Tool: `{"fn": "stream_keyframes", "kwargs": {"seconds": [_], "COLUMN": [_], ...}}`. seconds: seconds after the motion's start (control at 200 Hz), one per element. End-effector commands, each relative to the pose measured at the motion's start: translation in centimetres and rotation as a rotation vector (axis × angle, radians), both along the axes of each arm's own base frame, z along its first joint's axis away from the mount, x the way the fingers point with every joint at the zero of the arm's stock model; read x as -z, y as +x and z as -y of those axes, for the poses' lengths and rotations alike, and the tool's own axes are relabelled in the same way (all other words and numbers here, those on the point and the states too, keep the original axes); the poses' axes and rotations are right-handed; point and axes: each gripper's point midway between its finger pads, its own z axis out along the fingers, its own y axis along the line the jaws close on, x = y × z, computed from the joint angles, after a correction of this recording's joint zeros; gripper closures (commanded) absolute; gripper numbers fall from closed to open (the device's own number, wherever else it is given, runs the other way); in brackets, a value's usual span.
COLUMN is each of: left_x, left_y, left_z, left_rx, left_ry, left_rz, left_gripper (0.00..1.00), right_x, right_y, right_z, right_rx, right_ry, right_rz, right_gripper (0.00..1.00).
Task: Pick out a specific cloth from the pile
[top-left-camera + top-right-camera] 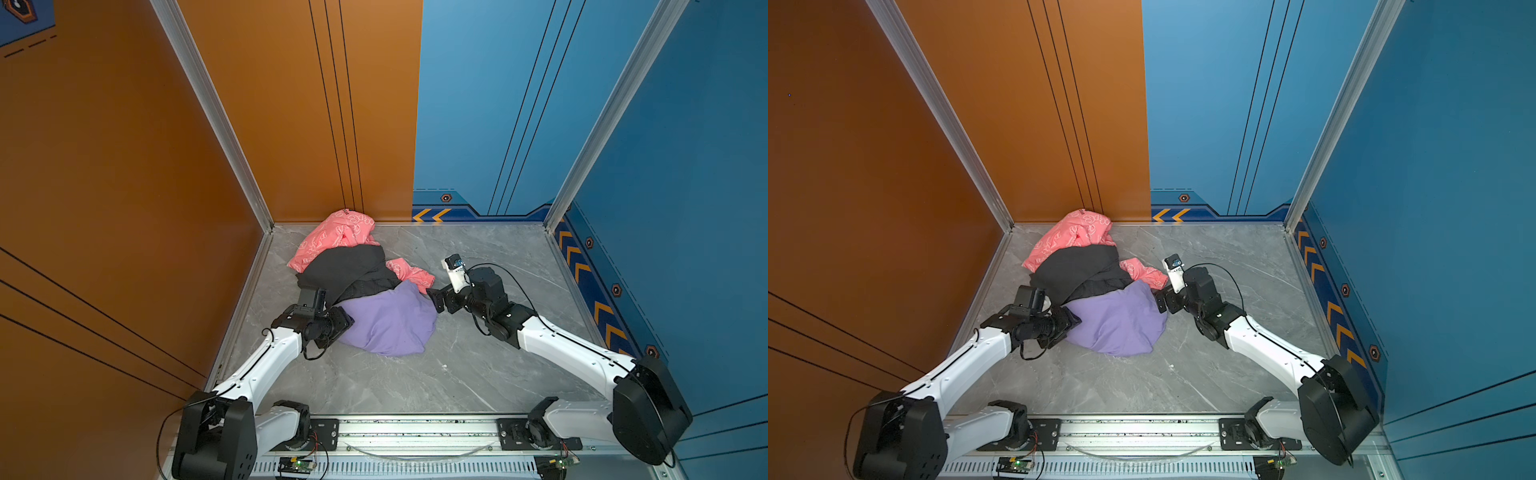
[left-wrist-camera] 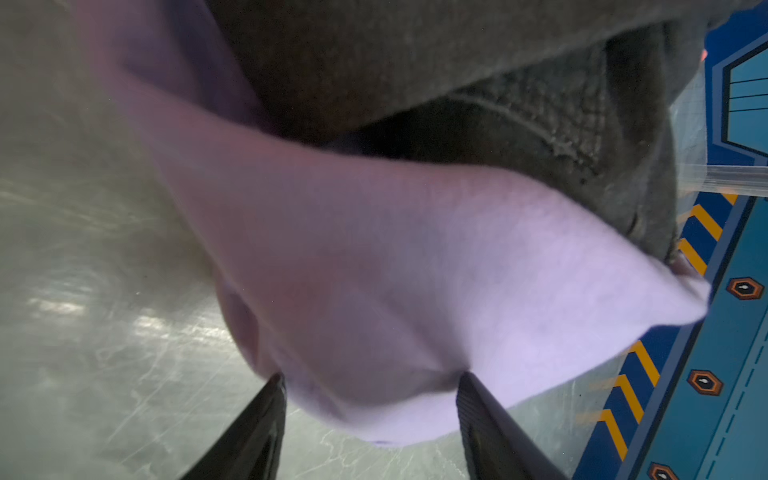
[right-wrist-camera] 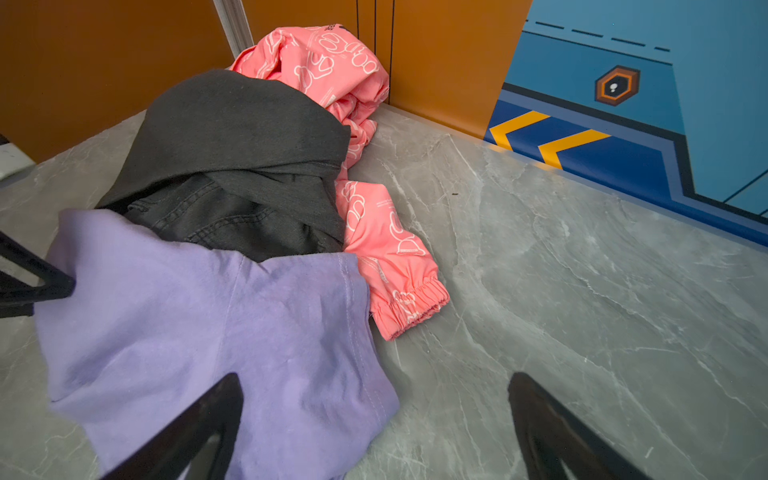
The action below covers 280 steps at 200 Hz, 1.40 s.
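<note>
The lavender cloth [image 1: 390, 320] [image 1: 1117, 324] lies bunched at the near end of the pile, its far edge lying over a dark grey denim garment [image 1: 374, 286]. Behind that lie a black garment [image 1: 345, 270] and a coral-pink printed one [image 1: 336, 237]. My left gripper [image 1: 340, 322] [image 2: 370, 380] sits at the cloth's left side, jaws half closed round a fold of the cloth [image 2: 415, 270], both fingertips still closing on it. My right gripper [image 1: 438, 299] [image 3: 374, 376] stands open at the right side of the cloth [image 3: 187, 332], one finger above its hem and one above bare table.
The pile sits left of centre on a grey marble table [image 1: 478, 374], reaching the orange back wall [image 1: 291, 124]. A pink cuffed sleeve [image 3: 399, 291] lies beside the right gripper. A blue wall [image 1: 665, 208] closes the right, and a metal rail [image 1: 415, 432] runs along the front.
</note>
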Motion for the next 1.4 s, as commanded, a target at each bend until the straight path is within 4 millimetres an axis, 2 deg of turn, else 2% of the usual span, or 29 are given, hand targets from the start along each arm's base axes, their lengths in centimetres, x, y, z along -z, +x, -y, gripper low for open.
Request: {"fn": "stream_keyframes", "kwargs": {"seconds": [0.0,0.15,0.24,0.305,0.521,0.841,0.851,0.881,1.191,1.396], "left_x": [0.7,1.4,0.3,-1.1,-7.6,-17.2,-18.3,-19.6,-30.2,-36.0], "left_y": [0.4,0.5,1.3,2.1,4.9,7.1,7.3,7.5,8.3,8.8], "left_z": [0.8,0.7,0.6,0.2,-1.2,-3.3,-3.3,-3.3,-4.3,-4.2], "left_rx": [0.006,0.004,-0.004,-0.019,-0.076,-0.081,-0.083,-0.084,-0.120,-0.137], "left_ry": [-0.059,-0.056,-0.045,-0.026,0.038,0.200,0.202,0.212,0.323,0.335], "left_rz": [-0.014,-0.034,0.005,0.058,0.268,0.483,0.508,0.537,0.772,0.889], "left_gripper": [0.41,0.75,0.94,1.00,1.00,1.00,1.00,1.00,1.00,1.00], "right_x": [-0.7,-0.3,0.1,0.3,0.5,0.4,0.4,0.3,0.1,-0.4], "right_y": [0.1,0.3,0.4,0.5,1.1,2.3,2.3,2.4,2.8,3.2], "right_z": [-1.2,-1.7,-2.0,-2.3,-3.1,-4.3,-4.3,-4.4,-4.9,-4.7], "right_rx": [-0.047,-0.058,-0.066,-0.075,-0.092,-0.115,-0.115,-0.116,-0.140,-0.118], "right_ry": [-0.007,-0.013,-0.010,-0.007,-0.002,-0.014,-0.013,-0.015,-0.013,-0.008], "right_rz": [0.016,0.015,0.013,0.011,0.013,0.028,0.030,0.034,0.045,0.074], "right_gripper": [0.00,0.00,0.00,0.00,0.00,0.00,0.00,0.00,0.00,0.00]}}
